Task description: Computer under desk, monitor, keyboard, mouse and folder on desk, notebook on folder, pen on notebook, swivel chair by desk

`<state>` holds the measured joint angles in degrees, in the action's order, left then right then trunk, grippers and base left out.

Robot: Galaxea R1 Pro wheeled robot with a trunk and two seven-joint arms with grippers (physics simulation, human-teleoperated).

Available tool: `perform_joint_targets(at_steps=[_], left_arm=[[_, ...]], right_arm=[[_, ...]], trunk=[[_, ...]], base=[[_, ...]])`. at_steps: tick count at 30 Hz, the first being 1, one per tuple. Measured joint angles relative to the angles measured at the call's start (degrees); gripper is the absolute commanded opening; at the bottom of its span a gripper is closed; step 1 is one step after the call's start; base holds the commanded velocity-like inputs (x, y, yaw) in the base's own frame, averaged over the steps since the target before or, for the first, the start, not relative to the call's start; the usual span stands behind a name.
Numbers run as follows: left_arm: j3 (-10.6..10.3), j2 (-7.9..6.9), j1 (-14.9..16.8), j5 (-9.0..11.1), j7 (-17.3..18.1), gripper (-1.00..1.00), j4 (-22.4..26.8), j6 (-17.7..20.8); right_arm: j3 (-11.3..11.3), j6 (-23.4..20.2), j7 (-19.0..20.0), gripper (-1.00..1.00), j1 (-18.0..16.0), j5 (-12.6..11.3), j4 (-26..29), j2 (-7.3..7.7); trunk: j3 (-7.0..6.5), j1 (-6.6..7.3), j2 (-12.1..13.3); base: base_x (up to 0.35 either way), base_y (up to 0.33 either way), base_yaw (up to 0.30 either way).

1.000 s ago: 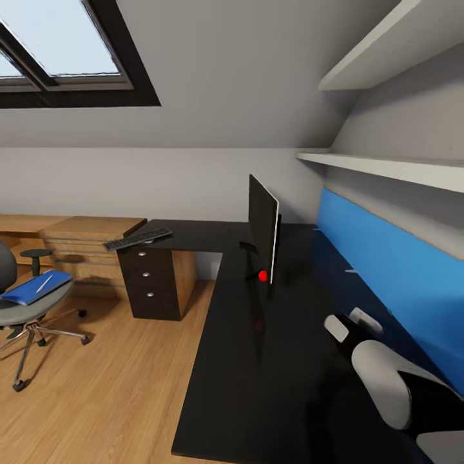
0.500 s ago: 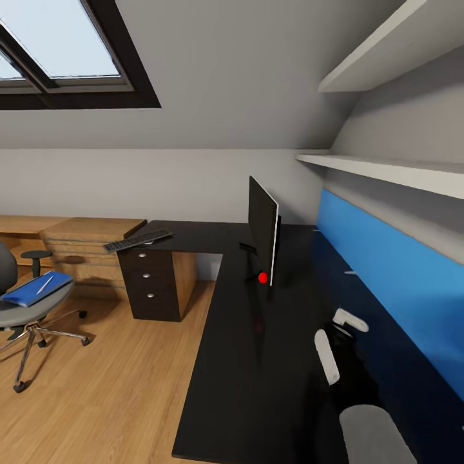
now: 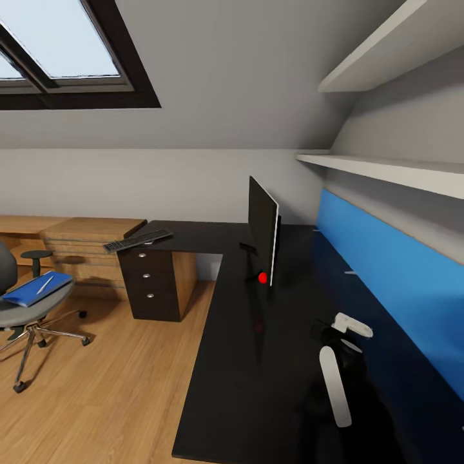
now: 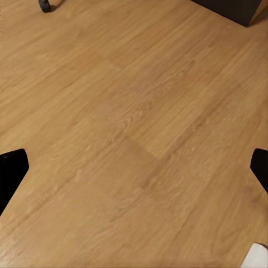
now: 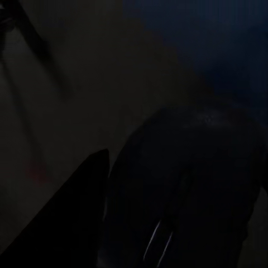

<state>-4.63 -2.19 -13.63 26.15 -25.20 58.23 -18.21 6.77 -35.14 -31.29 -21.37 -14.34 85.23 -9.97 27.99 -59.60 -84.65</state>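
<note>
The right gripper [image 3: 345, 351] hangs low over the black tabletop [image 3: 258, 361], jaws apart, with a dark round mouse [image 5: 184, 206] right under them, hard to see. The monitor [image 3: 263, 237] stands farther ahead. Far off, the keyboard [image 3: 137, 240] lies on the tabletop's corner and the blue folder [image 3: 35, 288] lies on the swivel chair [image 3: 29, 309]. The left jaws are apart over the wood floor [image 4: 134, 134].

Swivel chair [image 3: 19, 303] cut by frame edge; mouse [image 5: 184, 195] dim, partly out of frame.
</note>
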Motion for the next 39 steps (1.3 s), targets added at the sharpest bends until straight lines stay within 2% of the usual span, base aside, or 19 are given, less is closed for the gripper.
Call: perform_joint_targets(at_steps=[1, 3, 4, 9, 13, 28, 33, 39], left_arm=[[0.0, 0.00, 0.0, 0.0, 0.0, 1.00, 0.0, 0.0], [0.0, 0.01, 0.0, 0.0, 0.0, 1.00, -0.2, 0.0], [-0.1, 0.00, 0.0, 0.0, 0.0, 1.00, -0.5, 0.0], [-0.1, -0.01, 0.0, 0.0, 0.0, 1.00, -0.7, 0.0], [0.0, 0.00, 0.0, 0.0, 0.0, 1.00, -0.7, 0.0], [0.1, -0.17, 0.0, 0.0, 0.1, 1.00, -0.7, 0.0], [0.1, -0.17, 0.0, 0.0, 0.1, 1.00, -0.7, 0.0], [0.1, -0.18, 0.0, 0.0, 0.1, 1.00, -0.8, 0.0]], right_arm=[[0.0, 0.0, 0.0, -1.00, 0.0, -0.4, 0.6, 0.00], [0.0, -0.1, 0.0, -1.00, 0.3, -2.8, 2.0, 0.00], [0.0, -0.2, 0.0, -1.00, 0.8, -7.0, 3.0, 0.00], [0.0, -0.3, -0.2, -1.00, 1.2, -10.7, 3.7, 0.01], [0.1, -0.1, -0.4, -1.00, 1.2, -10.8, 3.7, 0.02], [-0.4, 0.2, -0.5, -1.00, 1.3, -10.9, 3.5, 0.01], [-4.7, 0.3, -0.5, -1.00, 1.8, -10.5, 3.3, 0.01], [-6.2, 0.3, -0.5, -1.00, 2.8, -10.4, 3.3, 0.01]], trunk=[[0.00, 0.00, 0.0], [0.00, 0.00, 0.0], [0.00, 0.00, 0.0], [0.00, -0.01, 0.0], [0.00, -0.02, 0.0], [0.00, 0.01, 0.0], [0.07, 0.03, 0.0], [0.19, 0.02, 0.0]], base=[[0.000, 0.000, 0.000], [0.000, 0.000, 0.000], [0.000, 0.000, 0.000], [-0.064, 0.046, 0.000], [-0.184, 0.262, 0.054], [0.044, 0.329, 0.269], [0.197, 0.304, 0.277], [0.212, 0.300, 0.171]])
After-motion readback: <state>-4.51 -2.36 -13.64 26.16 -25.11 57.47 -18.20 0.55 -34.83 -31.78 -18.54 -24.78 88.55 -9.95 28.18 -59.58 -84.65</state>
